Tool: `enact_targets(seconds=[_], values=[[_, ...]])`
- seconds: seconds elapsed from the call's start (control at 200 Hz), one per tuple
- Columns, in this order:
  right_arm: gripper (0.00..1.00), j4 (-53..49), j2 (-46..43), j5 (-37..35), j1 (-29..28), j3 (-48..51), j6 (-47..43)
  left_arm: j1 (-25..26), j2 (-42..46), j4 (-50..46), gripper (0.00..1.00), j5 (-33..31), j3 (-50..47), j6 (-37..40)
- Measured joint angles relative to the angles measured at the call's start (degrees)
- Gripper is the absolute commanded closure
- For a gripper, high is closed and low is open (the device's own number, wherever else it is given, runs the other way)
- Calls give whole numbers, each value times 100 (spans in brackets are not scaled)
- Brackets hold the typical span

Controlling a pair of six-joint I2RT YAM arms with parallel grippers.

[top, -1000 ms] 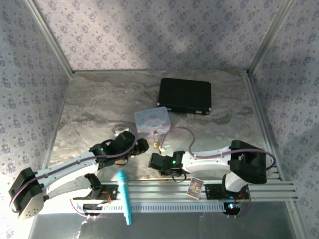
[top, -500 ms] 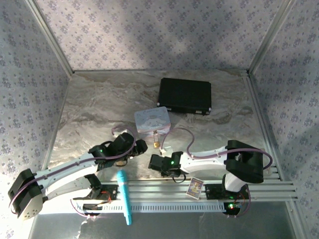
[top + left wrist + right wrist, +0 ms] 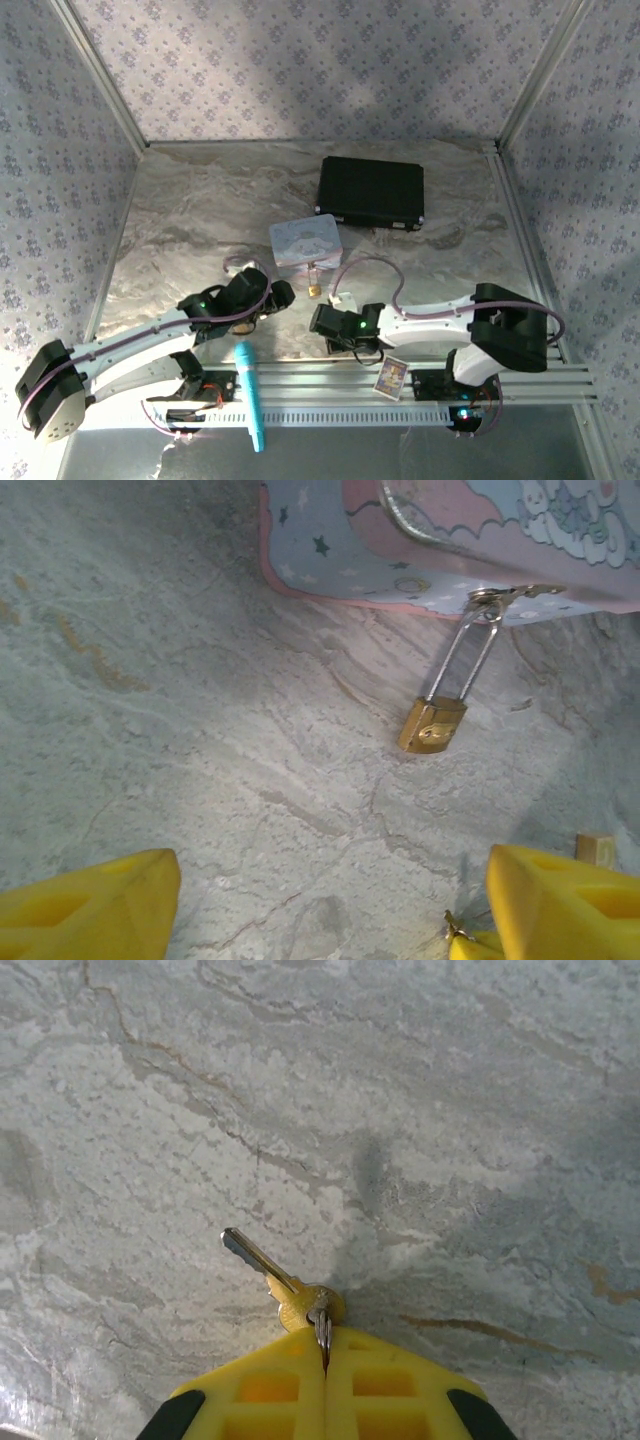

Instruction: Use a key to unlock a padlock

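A pastel tin sits mid-table, with a black case beyond it toward the far right. A small tan block lies just right of the padlock, between it and the right arm's reach. At the near edge a teal pen and a small picture card rest on the metal rails, well apart from the work.

The padlock lies flat on the table at the near edge of the tin. Its long axis runs near to far: the brass body is at the near end, and the thin silver shackle reaches far, hooked through the tin's latch. Bare marble lies between it and the left tool.

The left tool is just left of the padlock and a little nearer. It is spread wide, its yellow fingers at the two bottom corners of the wrist view, gripping nothing.

The right tool sits to the near right of the padlock, facing left. Its fingers are pressed together on the ring at the head of the key. The key has a silvery blade and a brass-coloured head. The blade sticks out ahead of the fingertips, slanted to one side; whether it touches the table I cannot tell.
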State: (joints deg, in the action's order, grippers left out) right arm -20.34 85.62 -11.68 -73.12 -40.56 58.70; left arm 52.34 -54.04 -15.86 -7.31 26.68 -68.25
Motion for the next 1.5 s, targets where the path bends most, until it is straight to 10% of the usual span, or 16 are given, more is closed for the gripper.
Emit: enact_targets(seconds=[0.55,0.65,1.499], values=[[100,1886,-1394,1311,868,872,-1189,811,-756,2269,42,-85,-166,678],[100,2109,-1523,1445,944,918,-1180,859,-1038,2522,68,-33,-37,748],[100,2643,-2013,2107,1665,1401,-1014,1032,-1434,2979,66,42,57,586]])
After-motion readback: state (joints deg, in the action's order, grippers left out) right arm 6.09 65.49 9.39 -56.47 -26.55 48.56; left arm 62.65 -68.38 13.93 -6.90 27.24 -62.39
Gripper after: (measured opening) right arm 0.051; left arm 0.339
